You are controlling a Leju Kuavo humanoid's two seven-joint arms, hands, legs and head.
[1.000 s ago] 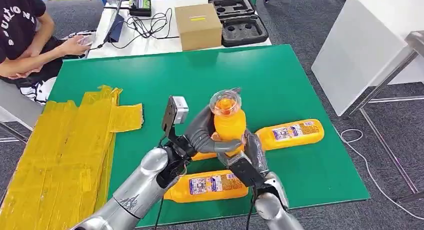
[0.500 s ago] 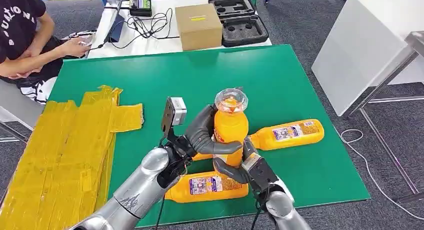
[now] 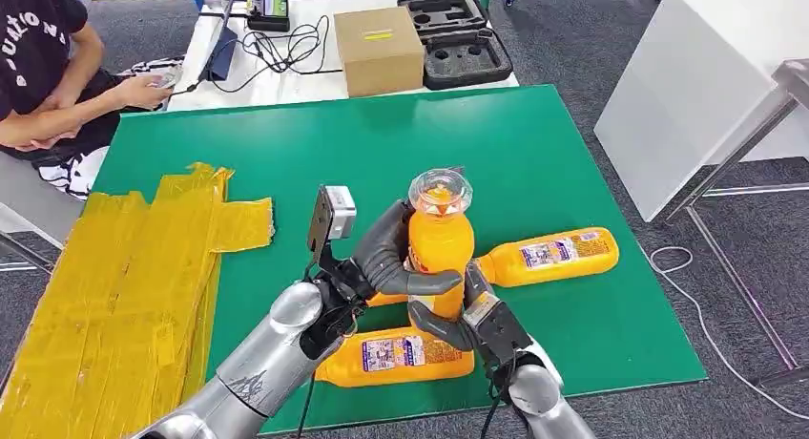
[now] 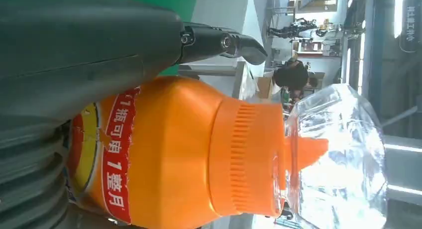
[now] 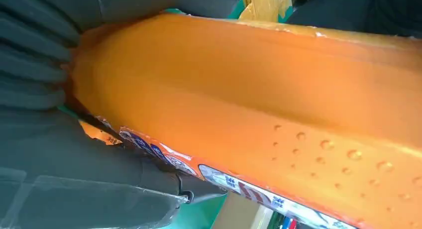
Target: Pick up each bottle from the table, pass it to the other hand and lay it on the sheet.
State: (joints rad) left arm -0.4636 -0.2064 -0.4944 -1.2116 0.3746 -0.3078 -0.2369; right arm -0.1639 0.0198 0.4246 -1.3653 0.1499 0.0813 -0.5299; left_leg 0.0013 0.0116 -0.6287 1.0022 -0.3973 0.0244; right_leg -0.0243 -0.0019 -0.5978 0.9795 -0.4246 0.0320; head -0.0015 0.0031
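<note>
Bottle in hands: orange bottle (image 3: 439,243) stands upright above the green table (image 3: 534,143), clear cap on top.
Left hand: left hand (image 3: 386,258) is open, its fingers straight beside the bottle's upper part.
Right hand: right hand (image 3: 458,320) cups the bottle's lower end, fingers against it.
Other bottles: one lying bottle (image 3: 549,253) to the right, another lying bottle (image 3: 396,353) near the front edge, a third mostly hidden behind the left hand.
Sheet: yellow sheet (image 3: 114,286) covers the table's left side, well apart from the held bottle.
Behind: cardboard box (image 3: 379,48) on a white table; a seated person (image 3: 48,67) at far left.

Green table (image 3: 534,143), yellow sheet (image 3: 124,277) at its left, three orange bottles (image 3: 549,255) (image 3: 396,355) lying flat
</note>
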